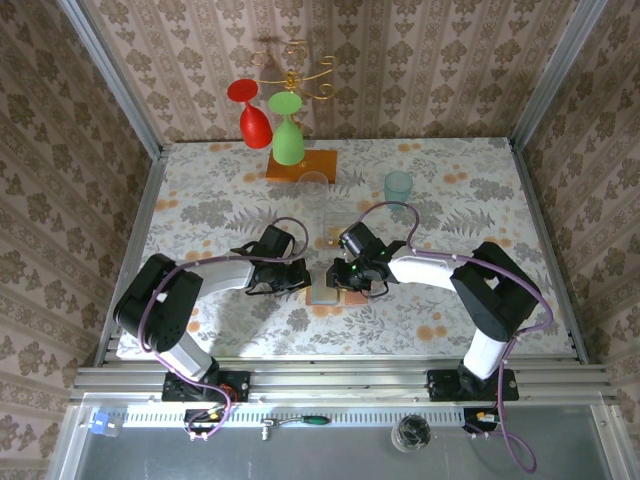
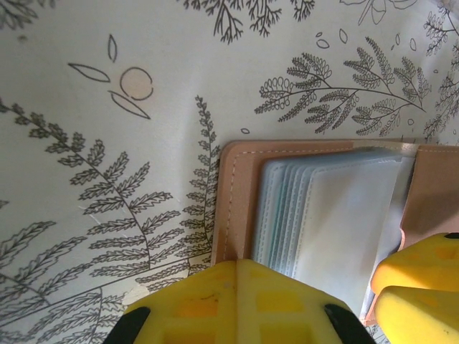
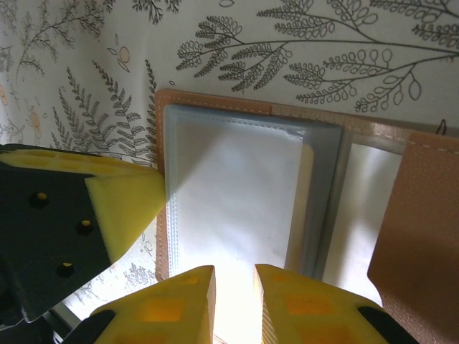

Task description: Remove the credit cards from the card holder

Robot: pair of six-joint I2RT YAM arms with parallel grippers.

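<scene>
The card holder (image 1: 325, 296) lies open on the patterned table between both arms, salmon-brown cover (image 2: 237, 193) down, frosted grey-blue pockets (image 3: 237, 193) up. My left gripper (image 2: 242, 264) is shut, its yellow tips pressing on the holder's left border. My right gripper (image 3: 234, 287) hovers over the near edge of the pocket stack, its fingers a narrow gap apart with the top pocket showing between them. The credit cards stay inside the pockets; a pale tan edge (image 3: 308, 204) peeks out beside the top pocket. The left gripper's fingers (image 3: 125, 208) show beside the holder in the right wrist view.
At the back stands a glass rack on an orange wooden base (image 1: 303, 166) with a red glass (image 1: 252, 115) and a green glass (image 1: 288, 135). A clear glass (image 1: 316, 190) and a teal cup (image 1: 398, 186) stand behind the holder.
</scene>
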